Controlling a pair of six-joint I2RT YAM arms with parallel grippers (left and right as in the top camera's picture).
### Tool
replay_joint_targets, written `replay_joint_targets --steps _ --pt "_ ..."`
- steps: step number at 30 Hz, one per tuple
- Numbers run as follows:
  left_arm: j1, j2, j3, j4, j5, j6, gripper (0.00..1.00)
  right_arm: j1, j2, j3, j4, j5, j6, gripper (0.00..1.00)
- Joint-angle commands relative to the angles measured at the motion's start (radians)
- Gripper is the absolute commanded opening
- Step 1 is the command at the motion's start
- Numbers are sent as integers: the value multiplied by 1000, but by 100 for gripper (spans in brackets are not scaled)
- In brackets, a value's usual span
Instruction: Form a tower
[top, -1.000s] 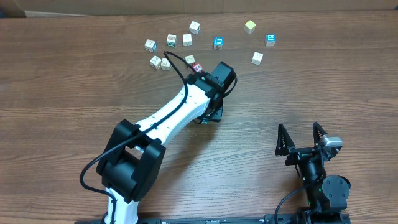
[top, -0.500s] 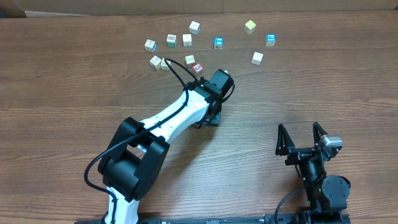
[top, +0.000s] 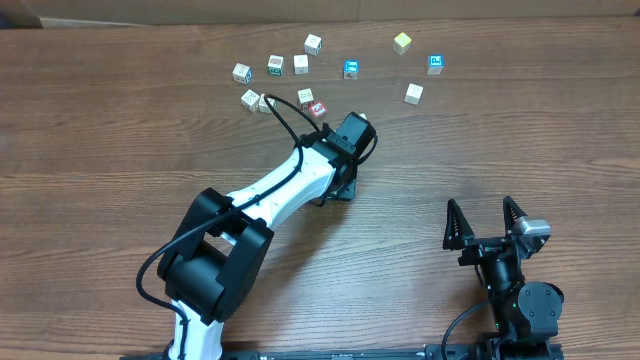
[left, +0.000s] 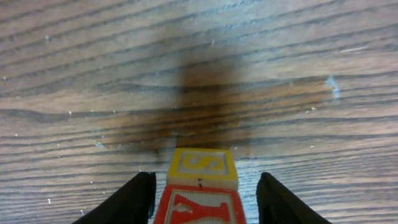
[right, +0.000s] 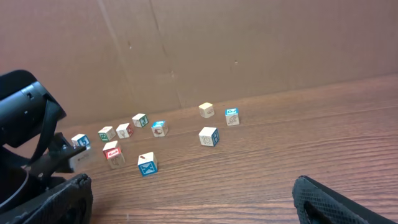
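- Since the earlier overhead frame the left arm (top: 290, 185) has lowered its wrist slightly; the loose cubes (top: 301, 64) lie where they were.
- The tower (left: 199, 198) sits near the middle of the bench (top: 100, 150), between the left gripper's (left: 206, 177) fingers. Only two cubes show: a yellow-edged cube (left: 203, 164) and a red-edged cube (left: 198, 210) nearer the lens.
- Judging by this, the stack is barely begun, with about ten singles waiting at the far side.
- The fingers flank the red-edged cube, snug on one side with a sliver of gap on the other; I cannot tell whether they clamp it.
- The right gripper (top: 485, 222) rests spread wide apart and empty, well away.
- Hidden: overhead, the wrist covers the tower entirely, the red-edged cube is cut off, and stacked or side by side is unclear.
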Motion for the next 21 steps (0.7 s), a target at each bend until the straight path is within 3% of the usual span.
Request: replay_joint_targets --steps 1,4,14,21 --pt "2 15 -20 10 -8 3 49 6 -10 -10 5 6 -9 100" --pt "2 15 -27 19 -9 3 49 6 -10 -10 5 6 -9 100" --pt "3 15 -29 40 -9 2 31 6 -10 -10 5 6 -9 100" --pt "2 15 -29 32 -6 -65 22 6 -10 -10 5 6 -8 100"
